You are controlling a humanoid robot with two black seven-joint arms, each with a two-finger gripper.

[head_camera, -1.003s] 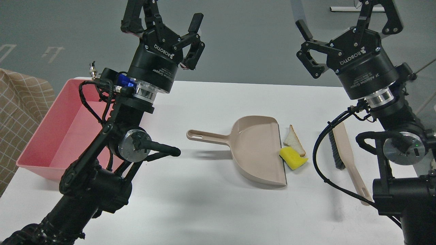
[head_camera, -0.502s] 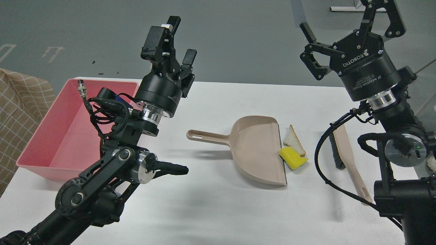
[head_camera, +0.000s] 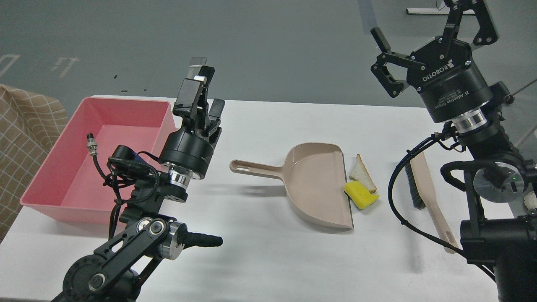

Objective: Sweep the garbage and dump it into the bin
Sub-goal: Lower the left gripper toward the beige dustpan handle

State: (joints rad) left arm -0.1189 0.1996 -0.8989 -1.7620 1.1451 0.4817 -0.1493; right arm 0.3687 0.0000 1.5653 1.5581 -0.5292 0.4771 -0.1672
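Just two garbage pieces, one bread slice [head_camera: 363,173] and one yellow sponge [head_camera: 360,194], touch beside one dustpan's [head_camera: 314,184] lip; one pink bin [head_camera: 63,167] sits far left. Our left gripper [head_camera: 200,94] and right gripper [head_camera: 423,29] stand spread, empty.

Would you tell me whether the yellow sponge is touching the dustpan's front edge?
Touching: the head view shows the sponge pressed against the dustpan lip, no gap.

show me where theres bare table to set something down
Bare table runs along the near edge, in front of the dustpan, and behind it at the far edge. It is crowded right of the dustpan: bread slice, sponge, brush.
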